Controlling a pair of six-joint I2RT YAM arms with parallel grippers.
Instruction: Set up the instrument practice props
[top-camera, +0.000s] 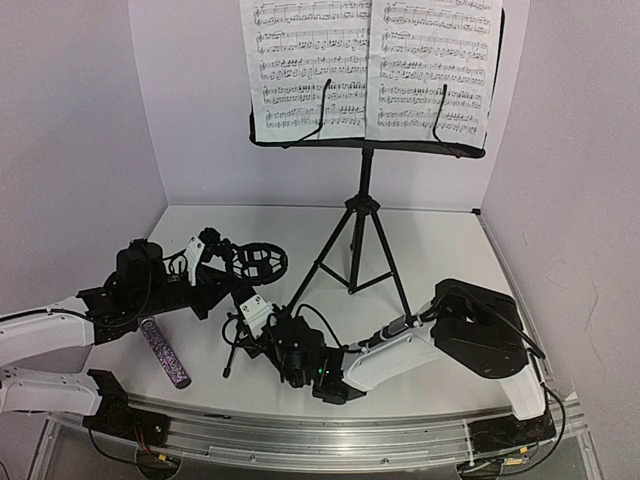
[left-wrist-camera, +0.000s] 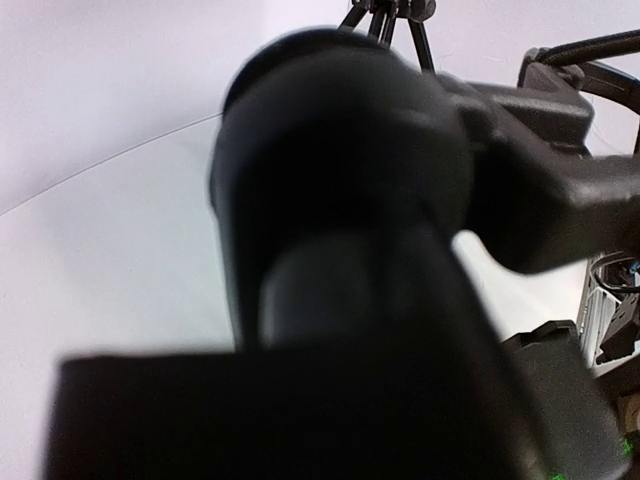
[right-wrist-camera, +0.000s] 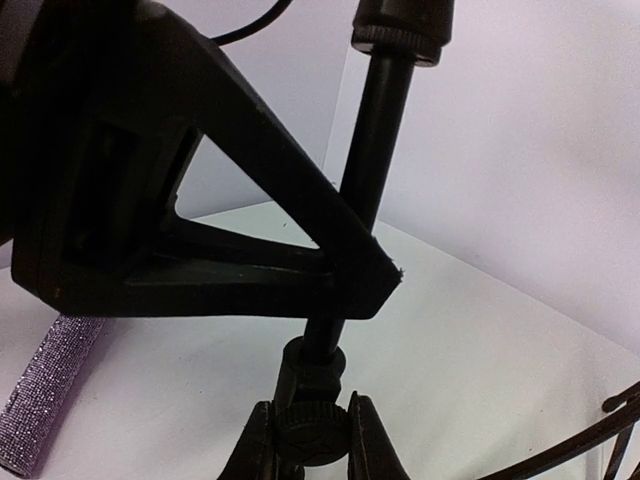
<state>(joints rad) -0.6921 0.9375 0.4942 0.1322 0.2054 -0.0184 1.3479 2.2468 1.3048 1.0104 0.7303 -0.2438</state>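
Nearest you, right gripper (top-camera: 252, 318): fingers on either side of the small black tripod mic stand's knob, grip not discernible | left gripper (top-camera: 213, 248): blurred, state unclear | purple glitter microphone (top-camera: 165, 353): flat on table (top-camera: 440, 250), front-left | music stand (top-camera: 363, 200) with sheet-music pages (top-camera: 370, 65): rear.

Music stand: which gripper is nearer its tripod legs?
Right. The right gripper is just left of the near-left foot of the music stand, at the small mic stand. The left gripper is farther left, apart from the legs.
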